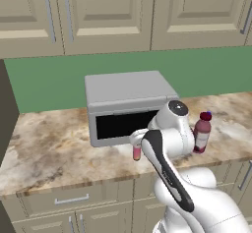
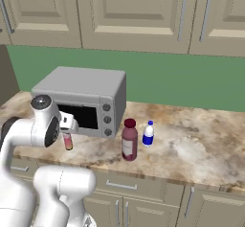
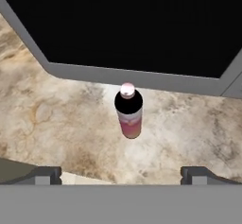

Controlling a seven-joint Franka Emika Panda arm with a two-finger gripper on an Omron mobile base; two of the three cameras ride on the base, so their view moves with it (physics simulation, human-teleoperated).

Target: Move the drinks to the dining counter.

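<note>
Three drinks stand on the marbled kitchen counter [image 2: 201, 147]. The slim pink bottle [image 3: 129, 110] with a pale pink cap stands upright just in front of the oven, directly below my gripper [image 3: 125, 176]. The gripper's fingers are spread wide, open and empty, above the bottle and not touching it. From the sides the pink bottle [image 1: 137, 153] [image 2: 68, 141] shows under my hand. To its right stand the larger maroon bottle [image 2: 129, 140] [image 1: 201, 132] and the small white-and-blue bottle [image 2: 149, 133]. The dining counter is out of view.
A grey toaster oven [image 1: 125, 106] [image 2: 83, 99] with a dark glass door sits right behind the pink bottle. Beige wall cabinets hang above a green backsplash. Drawers and cabinet doors run under the counter's front edge [image 1: 74, 183].
</note>
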